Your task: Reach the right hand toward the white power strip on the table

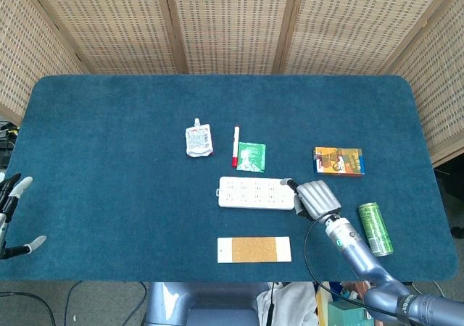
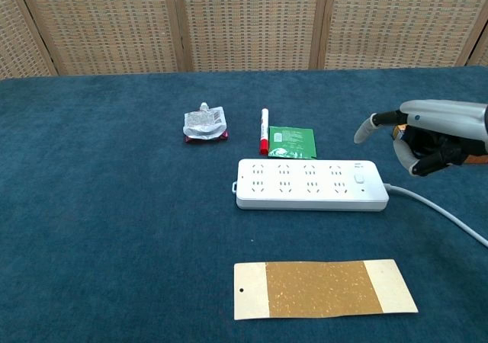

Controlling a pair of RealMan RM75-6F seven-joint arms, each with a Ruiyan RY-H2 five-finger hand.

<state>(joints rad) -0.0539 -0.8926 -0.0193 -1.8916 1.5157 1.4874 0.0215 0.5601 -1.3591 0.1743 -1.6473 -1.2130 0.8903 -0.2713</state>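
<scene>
The white power strip (image 1: 255, 193) (image 2: 309, 184) lies flat near the middle of the table, its white cable (image 2: 446, 211) running off to the right. My right hand (image 1: 312, 198) (image 2: 428, 136) hovers by the strip's right end, palm down, index finger out to the left and other fingers bent downward, holding nothing. In the chest view it hangs above the table, apart from the strip. My left hand (image 1: 11, 217) shows at the table's left edge, far from the strip, with its fingers spread and nothing in them.
A green can (image 1: 375, 228) lies right of my right arm. An orange box (image 1: 338, 161) sits behind the hand. A crumpled pouch (image 1: 198, 139), a red-and-white marker (image 1: 235, 145) and a green packet (image 1: 251, 156) lie behind the strip. A tan card (image 1: 254, 249) lies in front.
</scene>
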